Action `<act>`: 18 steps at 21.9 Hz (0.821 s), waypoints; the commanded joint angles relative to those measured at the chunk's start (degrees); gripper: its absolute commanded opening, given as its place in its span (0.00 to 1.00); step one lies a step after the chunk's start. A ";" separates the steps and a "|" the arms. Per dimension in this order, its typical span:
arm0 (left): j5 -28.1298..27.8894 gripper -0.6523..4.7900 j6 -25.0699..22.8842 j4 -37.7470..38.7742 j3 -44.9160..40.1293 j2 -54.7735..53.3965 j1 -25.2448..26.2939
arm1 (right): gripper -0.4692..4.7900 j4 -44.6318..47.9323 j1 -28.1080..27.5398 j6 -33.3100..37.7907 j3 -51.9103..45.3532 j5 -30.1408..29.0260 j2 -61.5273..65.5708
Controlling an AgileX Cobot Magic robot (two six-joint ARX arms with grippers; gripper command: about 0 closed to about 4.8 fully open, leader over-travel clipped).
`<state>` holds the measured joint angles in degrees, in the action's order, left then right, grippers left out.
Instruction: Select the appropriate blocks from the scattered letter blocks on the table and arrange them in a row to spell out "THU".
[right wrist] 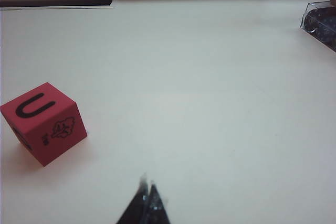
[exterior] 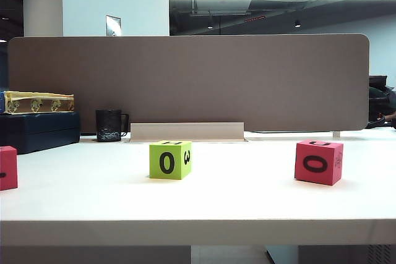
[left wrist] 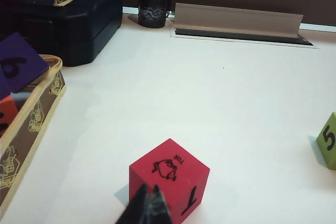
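Three letter blocks stand on the white table (exterior: 204, 199). A lime-green block (exterior: 169, 160) sits at the middle, showing "0" and "3"; its edge (left wrist: 328, 141) shows in the left wrist view. A pinkish-red block (exterior: 318, 162) at the right carries a "U" on top (right wrist: 44, 122). Another pinkish-red block (exterior: 8, 167) sits at the far left edge, with a drawing on top and a "Y" on its side (left wrist: 169, 179). My left gripper (left wrist: 150, 192) is shut and empty, its tips just in front of that block. My right gripper (right wrist: 147, 186) is shut and empty over bare table, apart from the U block. Neither arm shows in the exterior view.
A brown divider panel (exterior: 185, 81) closes the back. A black mug (exterior: 109, 125) and a dark case (exterior: 38, 130) with a yellow-rimmed box (exterior: 37, 102) stand at back left. A yellow-rimmed tray (left wrist: 31, 124) of blocks lies beside the left gripper. A clear container (right wrist: 321, 22) sits far right.
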<state>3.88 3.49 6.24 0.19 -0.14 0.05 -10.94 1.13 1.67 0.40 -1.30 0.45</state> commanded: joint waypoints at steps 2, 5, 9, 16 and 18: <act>0.02 0.11 0.00 -0.55 0.13 -0.02 0.11 | 0.08 0.59 -0.04 0.22 -0.33 0.07 -0.55; 0.00 0.11 0.00 -0.55 0.13 -0.02 0.11 | 0.08 0.59 -0.04 0.22 -0.33 0.07 -0.55; 0.02 0.11 0.00 -0.55 0.13 -0.02 0.11 | 0.08 0.59 -0.04 0.22 -0.33 0.07 -0.55; 1.62 0.11 1.75 -0.79 0.13 -0.02 0.09 | 0.08 1.95 -0.04 0.24 -0.33 -0.22 -0.55; 3.23 0.11 1.66 -0.76 0.13 -0.02 0.09 | 0.08 3.06 -0.04 0.24 -0.33 -0.48 -0.55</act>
<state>5.98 4.80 6.22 0.19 -0.14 0.03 -9.74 1.13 1.69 0.40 -1.37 0.45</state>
